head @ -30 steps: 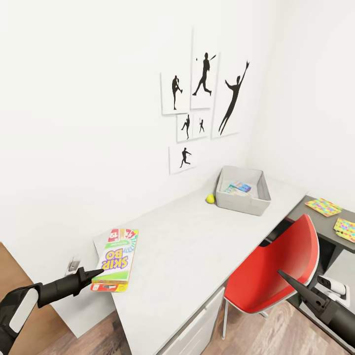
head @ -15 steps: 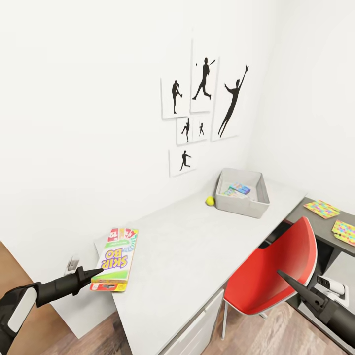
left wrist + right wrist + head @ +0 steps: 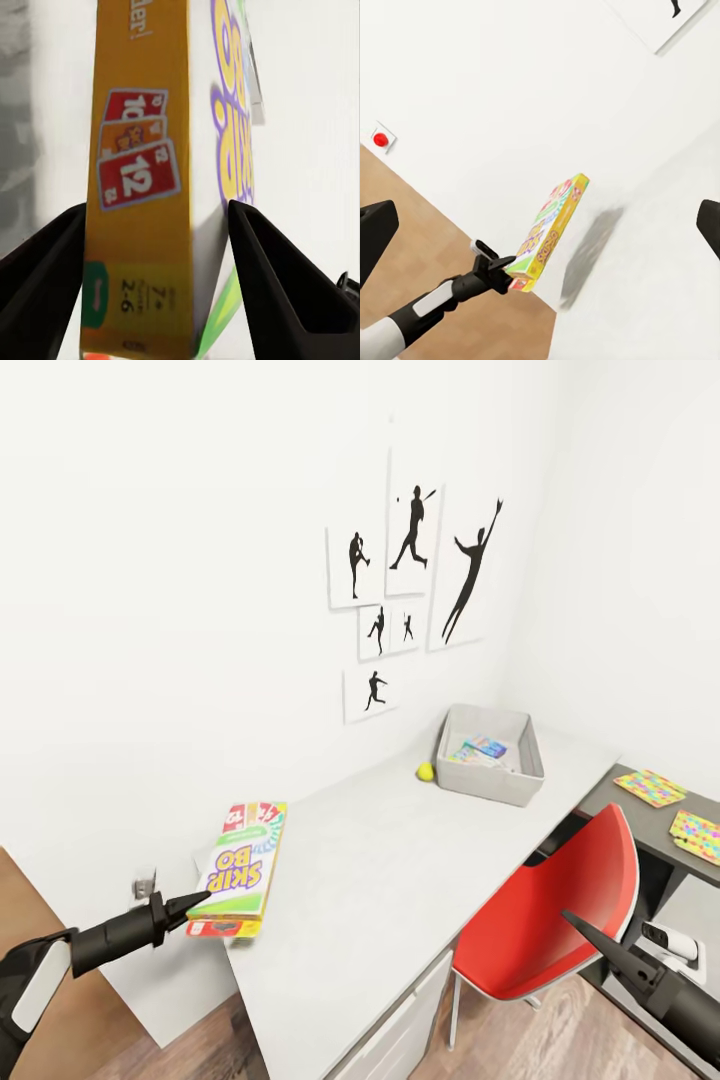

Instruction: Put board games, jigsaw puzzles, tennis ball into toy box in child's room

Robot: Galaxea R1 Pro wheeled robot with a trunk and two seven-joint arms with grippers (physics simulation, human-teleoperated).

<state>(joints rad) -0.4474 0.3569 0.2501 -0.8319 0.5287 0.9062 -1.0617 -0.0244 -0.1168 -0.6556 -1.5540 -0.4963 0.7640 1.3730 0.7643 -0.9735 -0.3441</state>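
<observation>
Board game (image 3: 240,868) (Skip-Bo) tilted above table (image 3: 400,860); ball (image 3: 426,771) beside toy box (image 3: 490,787).

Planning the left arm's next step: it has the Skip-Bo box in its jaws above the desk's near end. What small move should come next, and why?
Probably carry the Skip-Bo box across the desk toward the toy box. The left gripper holds the game lifted and tilted, its shadow on the desktop, while the bin sits at the far end by the tennis ball, with room inside.

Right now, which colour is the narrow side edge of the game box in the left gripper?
Yellow-orange, with red numbered cards printed on the game box, clearest in the left wrist view.
</observation>
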